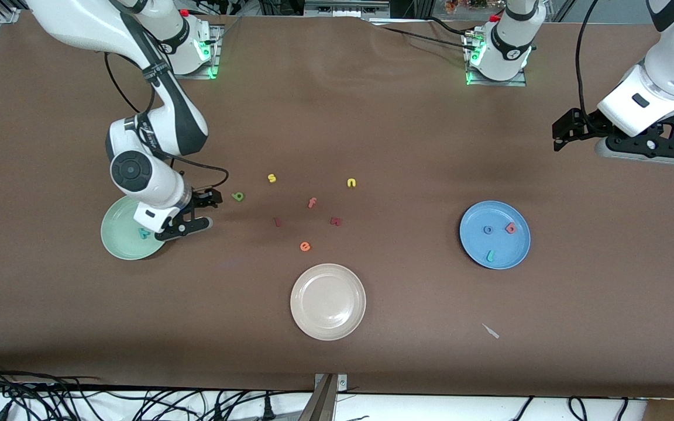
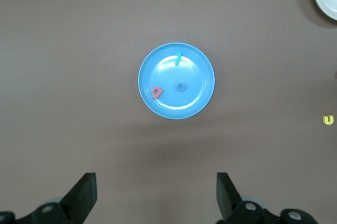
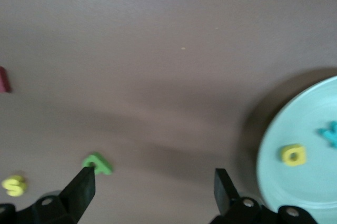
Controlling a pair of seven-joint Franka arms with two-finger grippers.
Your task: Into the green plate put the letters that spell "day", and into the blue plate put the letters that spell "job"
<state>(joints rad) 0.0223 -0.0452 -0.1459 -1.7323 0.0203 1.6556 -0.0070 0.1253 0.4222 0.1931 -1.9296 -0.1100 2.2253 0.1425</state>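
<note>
Hovering beside your pale mint-green round plate (image 1: 120,240), the right gripper (image 3: 152,187) gapes empty by the small green foam "a" (image 3: 98,164); the left gripper (image 2: 156,195), also spread and empty, waits near the tabletop's edge.

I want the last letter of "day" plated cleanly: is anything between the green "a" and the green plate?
Nothing on the table lies between them. The green "a" sits beside the green plate, and only the open right gripper hangs over that gap.
</note>
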